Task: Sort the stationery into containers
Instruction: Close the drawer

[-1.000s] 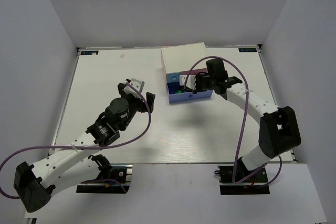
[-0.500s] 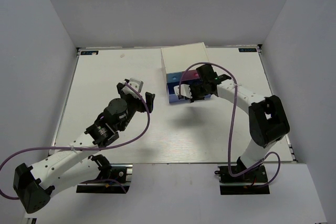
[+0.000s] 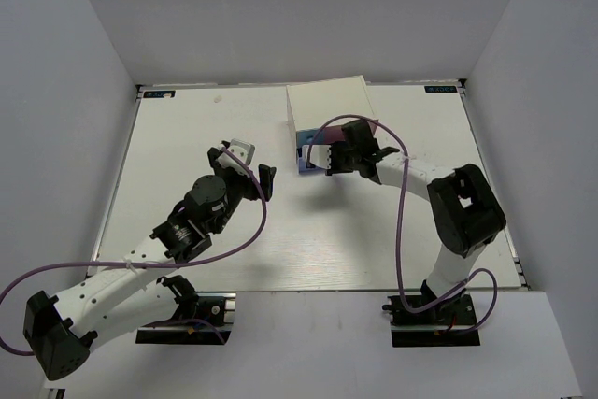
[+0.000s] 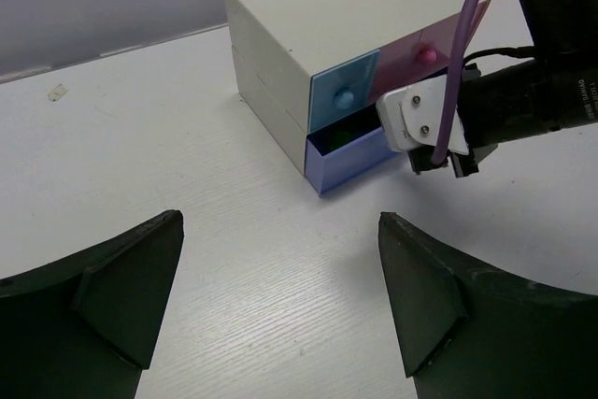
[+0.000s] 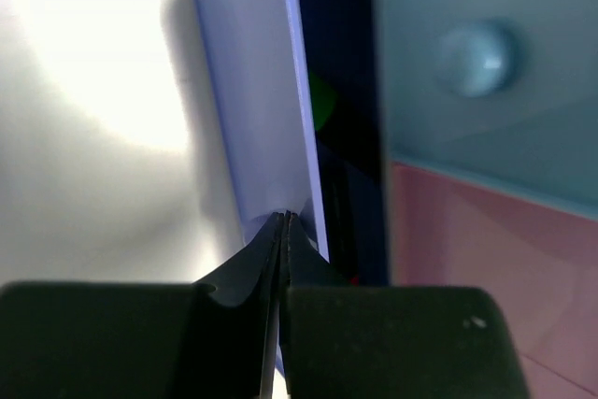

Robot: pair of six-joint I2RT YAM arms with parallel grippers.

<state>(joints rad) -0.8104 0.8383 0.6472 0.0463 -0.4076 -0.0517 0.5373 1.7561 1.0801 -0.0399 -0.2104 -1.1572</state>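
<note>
The white box (image 3: 327, 107) stands at the table's back middle; it also shows in the left wrist view (image 4: 327, 21). Its light blue front (image 4: 344, 92) and pink front (image 4: 425, 51) are closed. The periwinkle drawer (image 4: 350, 161) below sticks out a little. My right gripper (image 3: 330, 160) is shut, its tips (image 5: 283, 221) pressed against the periwinkle front (image 5: 248, 109). A green highlighter cap (image 5: 323, 102) and a red speck (image 5: 353, 277) show in the drawer's gap. The other stationery is hidden. My left gripper (image 3: 245, 166) is open and empty, well left of the box.
The right arm's white wrist part and purple cable (image 4: 458, 72) cross in front of the pink drawer. White walls stand close around the table (image 3: 187, 137) on three sides.
My right gripper has swung left against the periwinkle drawer's front, and the drawer has slid further into the box. The left arm has not moved.
</note>
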